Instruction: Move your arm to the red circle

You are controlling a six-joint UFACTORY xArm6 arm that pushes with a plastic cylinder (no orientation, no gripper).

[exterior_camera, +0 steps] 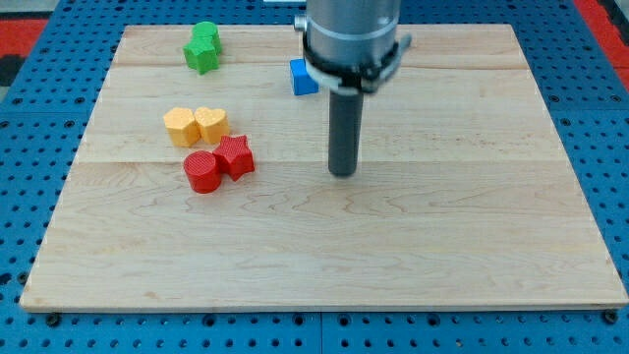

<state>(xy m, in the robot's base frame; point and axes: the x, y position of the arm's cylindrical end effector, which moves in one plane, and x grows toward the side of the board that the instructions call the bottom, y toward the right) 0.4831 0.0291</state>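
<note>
Camera view: red circle [201, 172] well left of my tip [342, 174].

Place: it looked like a robotics lab bench.
Evidence: a wooden board [324, 256] lay on a blue perforated mounting table [29, 118].
Arm: an industrial robot arm [352, 34] hung overhead.

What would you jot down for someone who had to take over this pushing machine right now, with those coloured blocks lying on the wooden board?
My tip rests on the wooden board, touching no block.
The red circle lies toward the view's left of my tip, with bare board and a red star between them. It touches the star on its right side.
Just above them sit an orange block and a yellow heart, side by side.
A green star is near the view's top left; a blue block is partly hidden behind the arm.
Done: nothing yet reached.
Left: slide my tip leftward to the red circle.
</note>
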